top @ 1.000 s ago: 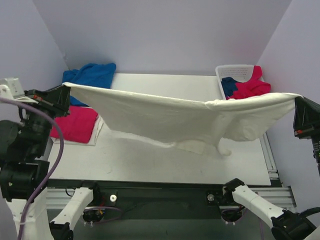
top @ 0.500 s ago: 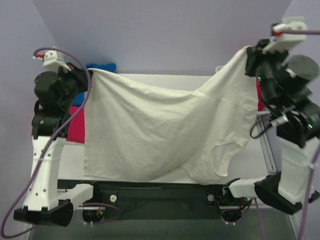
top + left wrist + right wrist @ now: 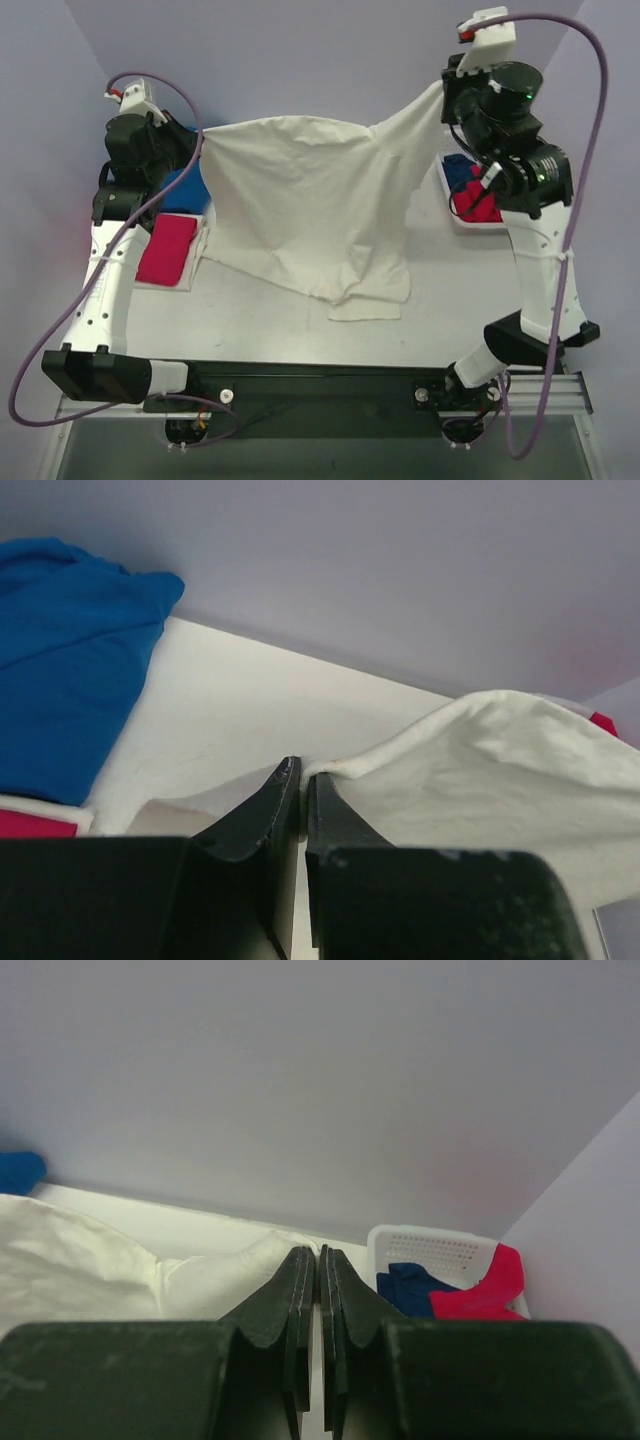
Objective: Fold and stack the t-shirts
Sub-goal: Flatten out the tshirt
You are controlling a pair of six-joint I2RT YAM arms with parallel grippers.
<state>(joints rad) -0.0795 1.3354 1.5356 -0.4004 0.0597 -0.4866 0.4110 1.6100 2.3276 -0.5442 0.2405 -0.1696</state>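
Observation:
A cream t-shirt (image 3: pixel 310 210) hangs stretched between my two grippers, its lower part draped on the table. My left gripper (image 3: pixel 198 140) is shut on its left corner; the cloth (image 3: pixel 480 770) shows pinched at the tips (image 3: pixel 300 772). My right gripper (image 3: pixel 445 88) is shut on the right corner, with the cloth (image 3: pixel 100 1265) beside the closed fingers (image 3: pixel 318 1258). A folded red shirt (image 3: pixel 167 250) lies at the left on a white one. A blue shirt (image 3: pixel 60 660) lies crumpled behind it.
A white basket (image 3: pixel 470 215) at the right holds blue (image 3: pixel 415 1285) and red (image 3: pixel 480 1290) shirts. Purple walls close the back and sides. Both arms stand tall over the table's far corners.
Both arms have swung further toward the back wall and lowered the cream shirt, so its lower half now rests on the table instead of hanging over the near edge.

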